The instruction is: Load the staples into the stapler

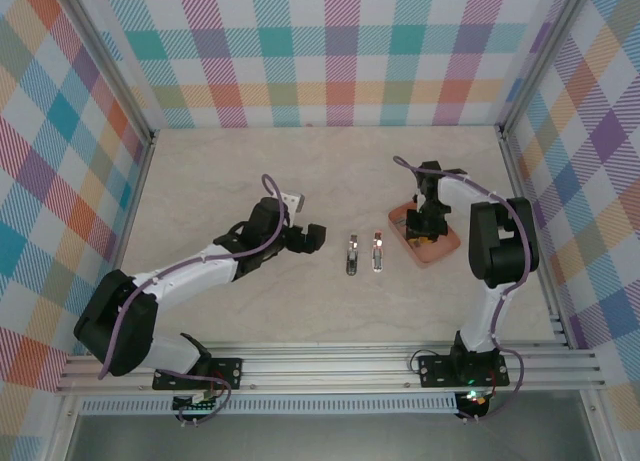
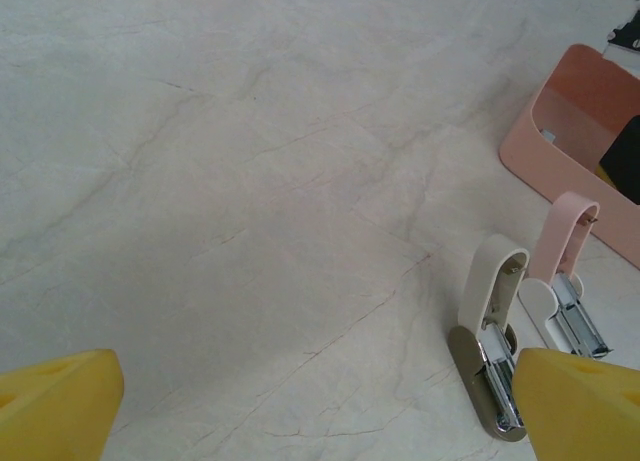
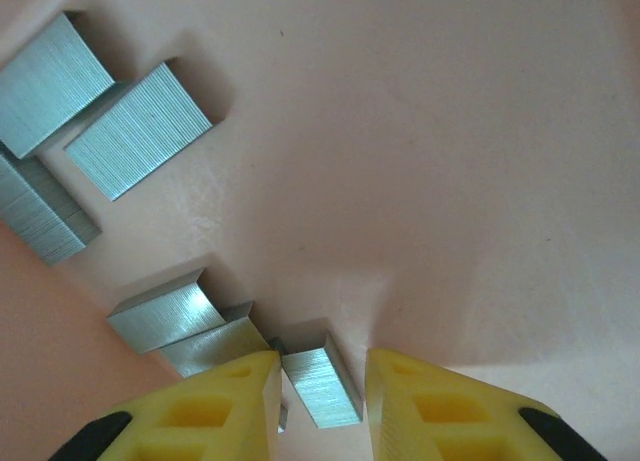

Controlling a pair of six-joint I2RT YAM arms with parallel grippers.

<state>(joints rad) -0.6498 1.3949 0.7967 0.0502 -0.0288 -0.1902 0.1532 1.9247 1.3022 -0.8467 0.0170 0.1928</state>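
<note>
Salmon tray (image 1: 446, 249): on pale table (image 1: 230, 171).
Right gripper (image 1: 428, 224): lowered inside the tray.
Near stapler (image 1: 378, 251): just left of the tray, lying flat.
Far stapler (image 1: 353, 253): further left, parallel.
Left gripper (image 1: 305, 238): beyond both staplers from the tray.

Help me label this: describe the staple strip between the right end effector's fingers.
Find the salmon tray at the right of the table. Grey strips lie in it. Your strip sits between the right end effector's yellow fingers; the rest lie outside them.
</note>
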